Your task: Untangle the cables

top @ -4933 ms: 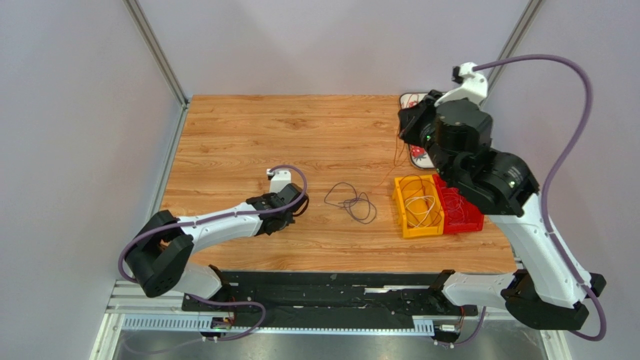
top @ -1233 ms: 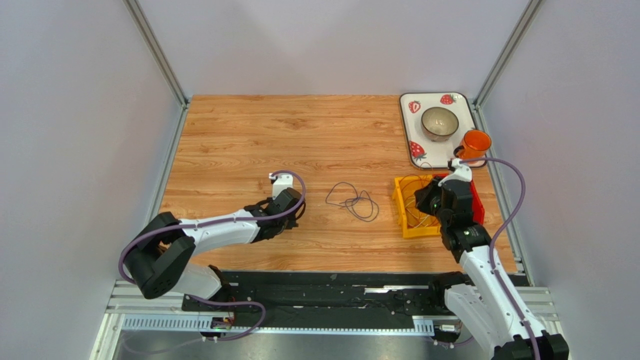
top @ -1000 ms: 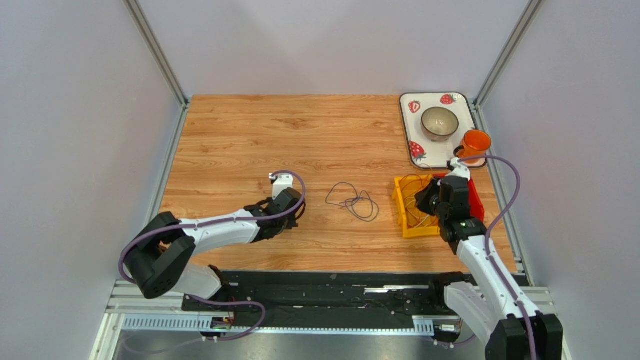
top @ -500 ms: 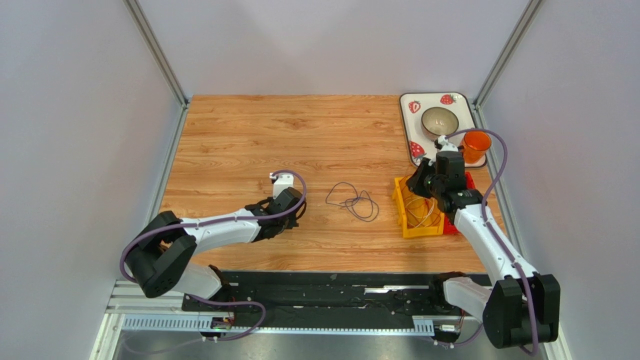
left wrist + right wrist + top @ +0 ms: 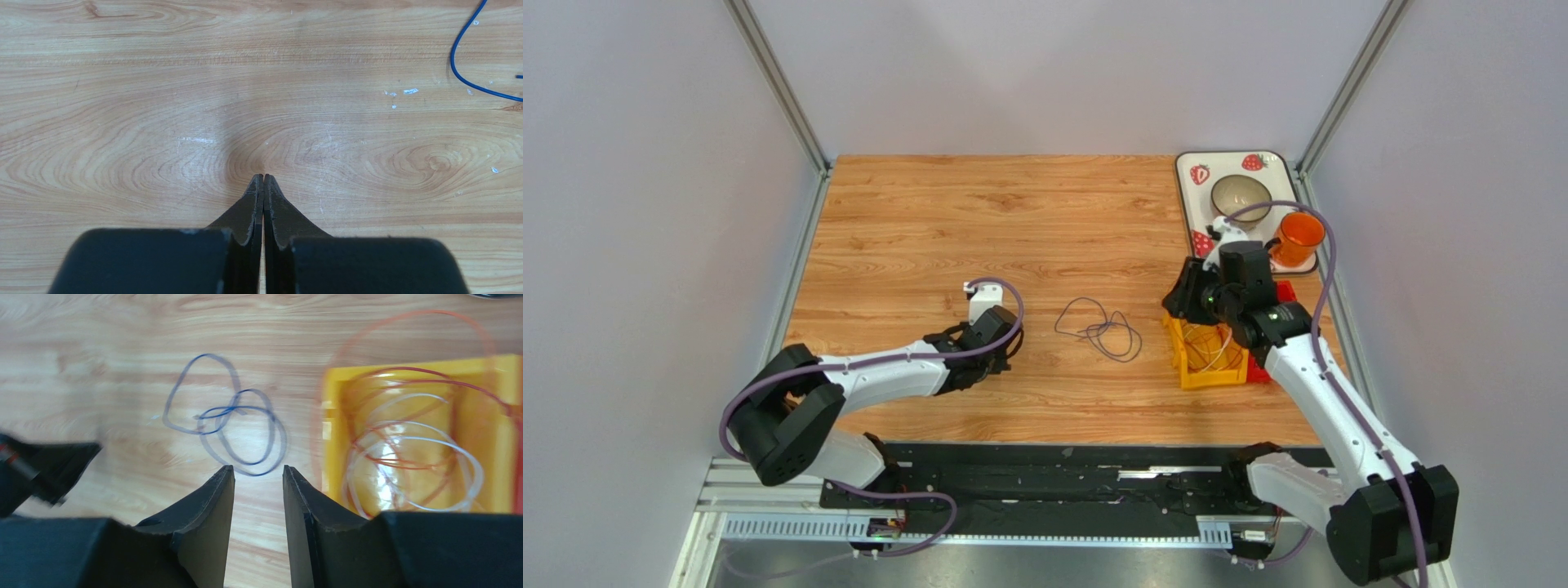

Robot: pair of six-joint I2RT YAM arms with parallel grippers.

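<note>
Dark cable loops on wooden table, right gripper over yellow bin, left gripper low, left of loops

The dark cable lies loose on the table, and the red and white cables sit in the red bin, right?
No. The red and white cables sit in the yellow bin, per the right wrist view; the dark cable does lie loose on the table.

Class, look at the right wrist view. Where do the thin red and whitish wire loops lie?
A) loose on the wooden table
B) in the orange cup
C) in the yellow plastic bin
C: the red and whitish wire loops coil inside the yellow plastic bin; only the dark wire loop lies on the wooden table.
</note>
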